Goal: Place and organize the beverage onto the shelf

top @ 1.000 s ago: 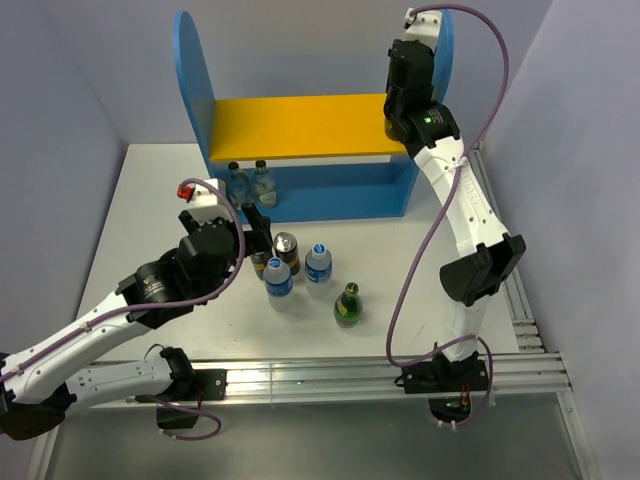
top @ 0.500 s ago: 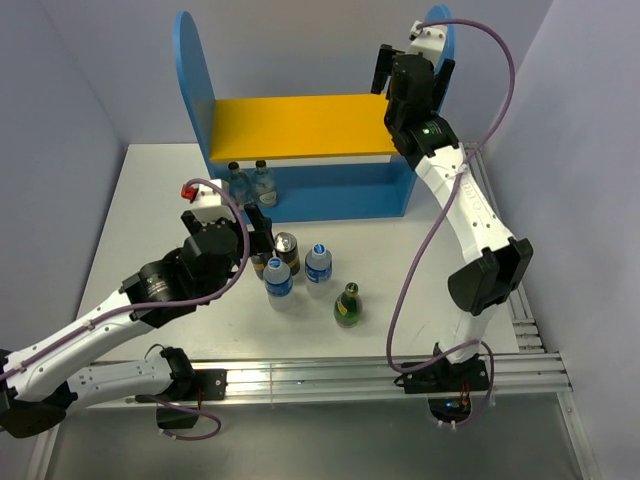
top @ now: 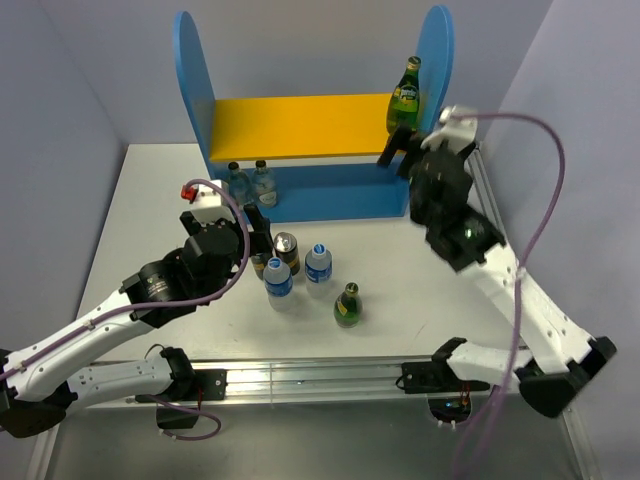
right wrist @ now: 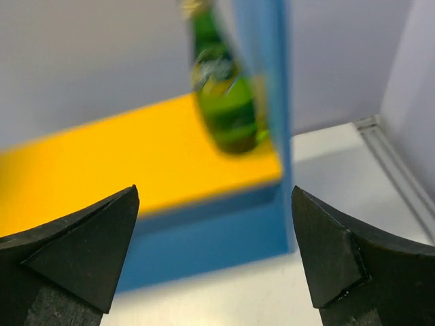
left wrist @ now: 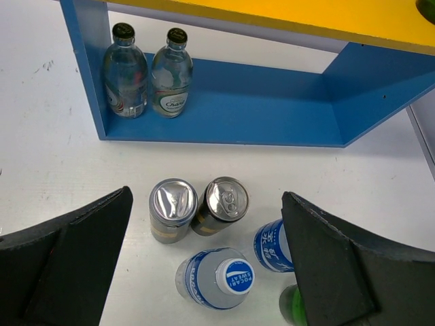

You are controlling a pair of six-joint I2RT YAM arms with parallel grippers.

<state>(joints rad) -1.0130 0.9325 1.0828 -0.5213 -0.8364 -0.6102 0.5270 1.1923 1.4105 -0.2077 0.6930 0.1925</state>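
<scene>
Pale lilac walls close round a white table point(top: 140, 200). Alu rail point(top: 330, 372) runs along the near edge, more rail down the rt side. Light is even.

Shelf point(top: 192, 70) stands at the back of the table.

On shelf, 3 items:
- top green bottle point(top: 404, 92), upright on the yellow board, right against the rt panel
- 2 clear bottles point(top: 249, 183) w/ dark caps, side by side at the left end of the lower tier

On table, 5 items, one loose cluster:
- 2 cans point(left wrist: 173, 207), touching
- 2 water bottles point(left wrist: 219, 280)
- loose green bottle point(top: 347, 305), upright

Est. under half done. Grouping by type looks begun, and most of both tiers is unfilled.

Left jaws: spread wide, empty, hovering over the cluster. Cans lie between them and just ahead in the wrist view. Water bottles are closer in, nearly underneath. Loose green bottle is only a sliver by the rt-hand finger. Clear bottles are well ahead. Loose green bottle looks the likely next pick, by the right jaws (my guess).

Right jaws: spread wide, nothing held. Top green bottle is ahead and above, apart from both fingers, blurred in the wrist view. Loose green bottle is well behind and below.
</scene>
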